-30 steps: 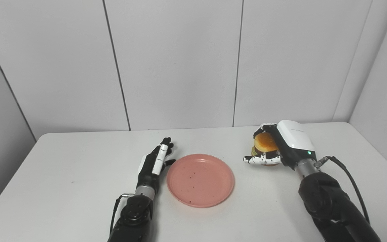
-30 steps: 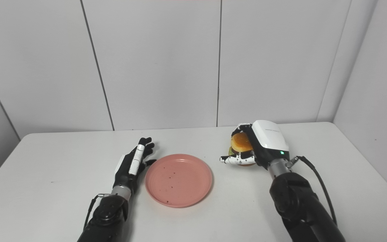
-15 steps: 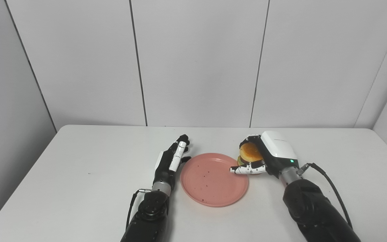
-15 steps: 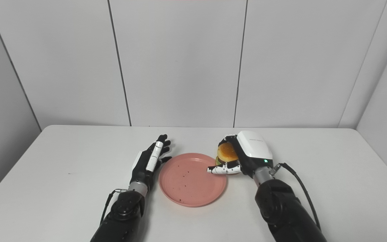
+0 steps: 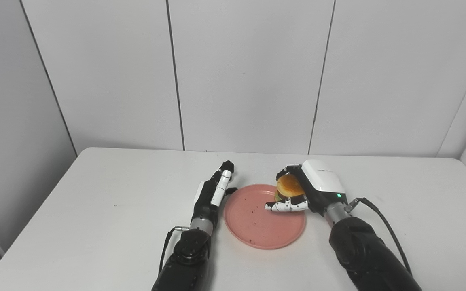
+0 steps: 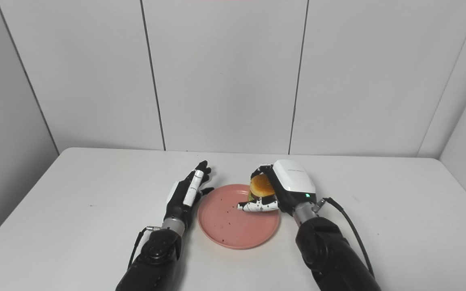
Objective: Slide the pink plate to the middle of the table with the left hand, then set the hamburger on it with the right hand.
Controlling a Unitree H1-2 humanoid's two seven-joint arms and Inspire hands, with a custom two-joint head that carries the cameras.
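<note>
A white table (image 5: 95, 210) stands against grey wall panels (image 5: 249, 72). The left robot hand (image 5: 212, 194) lies spread and empty, its fingers extended, just left of the pink plate (image 5: 257, 228). The right robot hand (image 5: 306, 190) grips the hamburger (image 5: 287, 186) over the plate's right rear rim.
</note>
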